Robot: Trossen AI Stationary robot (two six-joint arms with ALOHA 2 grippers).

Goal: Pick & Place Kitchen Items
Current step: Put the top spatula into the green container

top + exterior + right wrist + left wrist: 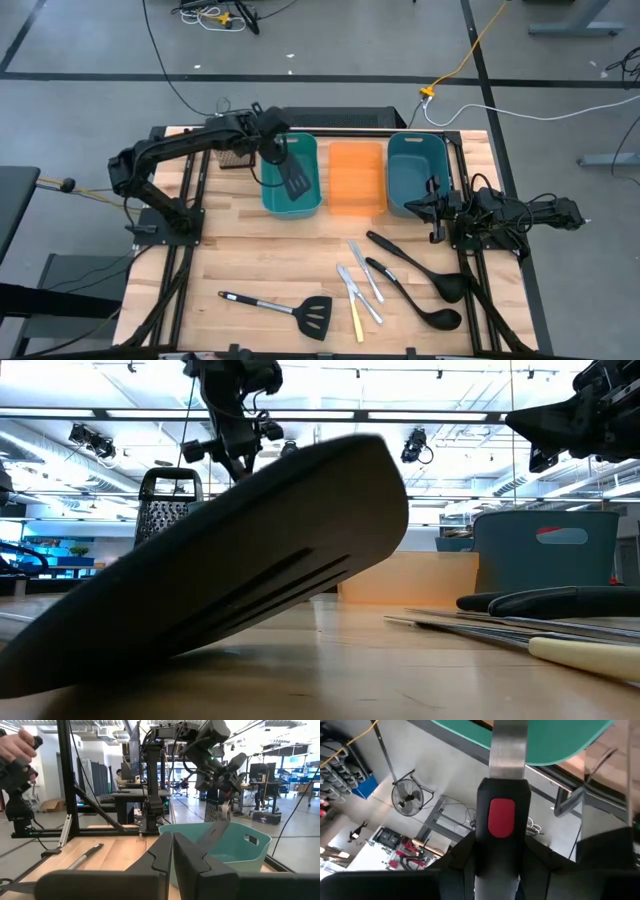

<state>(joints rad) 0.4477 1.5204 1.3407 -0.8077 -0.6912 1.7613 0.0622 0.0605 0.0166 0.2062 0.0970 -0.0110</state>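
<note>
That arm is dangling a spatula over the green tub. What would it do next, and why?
Probably lower it a little and let go. The left claw grips the spatula by its handle, blade hanging over the teal bin, so it would drop inside.

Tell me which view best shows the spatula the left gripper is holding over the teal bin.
The high view: the held spatula hangs blade-down over the left teal bin from the left gripper. The left wrist view shows only its handle between the fingers; the right wrist view shows it distantly; in the low view I cannot make it out.
</note>
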